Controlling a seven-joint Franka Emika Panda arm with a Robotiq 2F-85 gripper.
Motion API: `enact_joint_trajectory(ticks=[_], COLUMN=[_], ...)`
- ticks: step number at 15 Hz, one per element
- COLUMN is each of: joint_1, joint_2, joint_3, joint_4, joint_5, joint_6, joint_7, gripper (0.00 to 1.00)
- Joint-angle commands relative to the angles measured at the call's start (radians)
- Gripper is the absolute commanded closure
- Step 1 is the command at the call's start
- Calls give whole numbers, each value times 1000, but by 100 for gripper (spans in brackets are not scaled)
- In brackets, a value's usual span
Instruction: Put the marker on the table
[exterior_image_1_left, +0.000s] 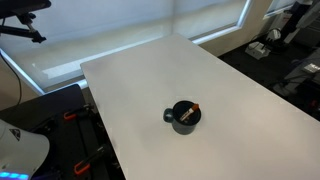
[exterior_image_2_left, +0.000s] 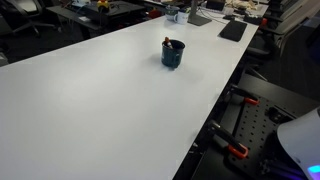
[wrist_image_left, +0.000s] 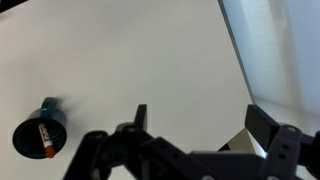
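Note:
The marker (wrist_image_left: 43, 138), pale with a red-orange end, stands slanted inside a dark round mug (wrist_image_left: 38, 135) at the lower left of the wrist view. In both exterior views the mug (exterior_image_1_left: 183, 116) (exterior_image_2_left: 173, 54) stands upright on the white table (exterior_image_1_left: 200, 70) (exterior_image_2_left: 90, 90), with the marker's tip (exterior_image_1_left: 198, 106) (exterior_image_2_left: 170, 43) poking above the rim. My gripper (wrist_image_left: 203, 120) hangs high above the table (wrist_image_left: 130, 60), well to the right of the mug, jaws wide open with nothing between them. The first exterior view shows part of my white base at the bottom left.
The table's edge (wrist_image_left: 235, 60) runs down the right of the wrist view, with a pale window blind beyond. Black clamps with orange handles (exterior_image_1_left: 70, 115) (exterior_image_2_left: 235, 150) sit along the table's side. Office chairs and cluttered desks (exterior_image_2_left: 215, 15) stand past the far end.

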Motion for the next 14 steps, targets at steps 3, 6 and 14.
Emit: enact_joint_trajectory(ticks=[3, 6, 14], joint_1=[-54, -101, -93], joint_2=[-14, 12, 14], joint_3=[52, 53, 38], joint_4=[-13, -5, 1], joint_5=[-141, -247, -233], joint_6=[178, 228, 208], joint_7=[85, 174, 140], gripper=[0, 0, 0])
